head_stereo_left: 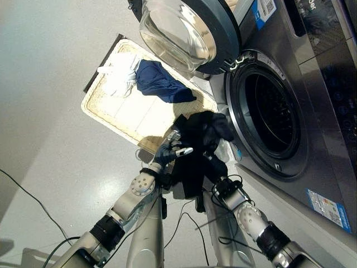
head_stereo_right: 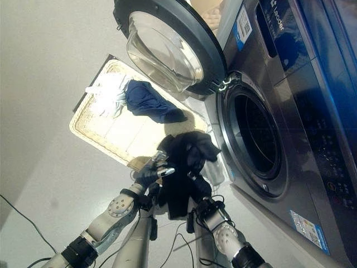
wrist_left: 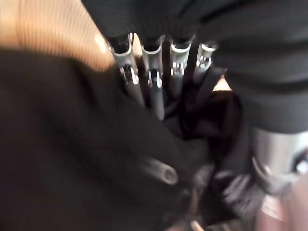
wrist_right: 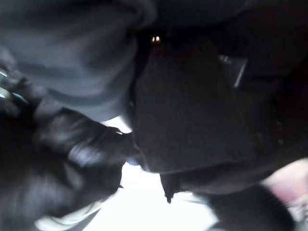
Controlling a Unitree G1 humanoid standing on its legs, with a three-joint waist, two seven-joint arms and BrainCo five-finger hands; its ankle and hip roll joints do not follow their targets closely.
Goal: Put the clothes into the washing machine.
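Note:
A black garment (head_stereo_left: 201, 134) hangs bunched between my two hands, just in front of the washing machine's open drum (head_stereo_left: 268, 117). My left hand (head_stereo_left: 169, 152) is at its left side. In the left wrist view the fingers (wrist_left: 154, 91) reach into the black cloth (wrist_left: 72, 144) and the thumb (wrist_left: 161, 172) comes out below, as the hand opens and lets go of the cloth. My right hand (head_stereo_left: 218, 177) goes up under the garment from below, and the cloth (wrist_right: 192, 106) covers its fingers. A dark blue garment (head_stereo_left: 159, 81) and a white one (head_stereo_left: 120, 75) lie in the wicker basket (head_stereo_left: 97, 114) on the floor.
The round glass door (head_stereo_left: 184, 33) stands swung open to the left, above the basket's far end. The machine's grey front (head_stereo_left: 318, 167) fills the right side. Pale floor (head_stereo_left: 50, 156) stretches to the left of the basket.

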